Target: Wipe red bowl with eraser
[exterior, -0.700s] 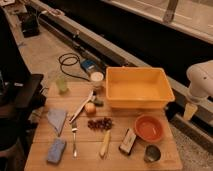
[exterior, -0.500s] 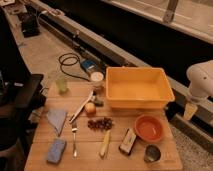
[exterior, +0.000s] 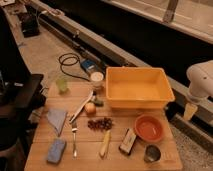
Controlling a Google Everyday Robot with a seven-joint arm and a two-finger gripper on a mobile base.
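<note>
While end effector (exterior: 190, 111) hangs right of wooden table (exterior: 90, 150) | grey floor (exterior: 45, 55)

Wooden table (exterior: 87, 161) bears a yellow tub (exterior: 137, 100), red bowl (exterior: 149, 128), eraser (exterior: 128, 141), blue sponge (exterior: 56, 150), cloth (exterior: 56, 119) and fork (exterior: 74, 140); the gripper (exterior: 190, 111) hovers beyond its right edge.

It looked like a robot test space, a lab or workshop hall: a bare concrete floor (exterior: 42, 50), a black cable (exterior: 69, 62) coiled on it, a long raised ledge (exterior: 100, 42) along a dark wall. A plain wooden table (exterior: 90, 159) stood in the open, laid with mixed kitchen odds and a yellow tub (exterior: 137, 102). A white robot arm (exterior: 202, 80) hung at its right, its gripper (exterior: 190, 111) beyond the table's edge, jaws apart.
</note>
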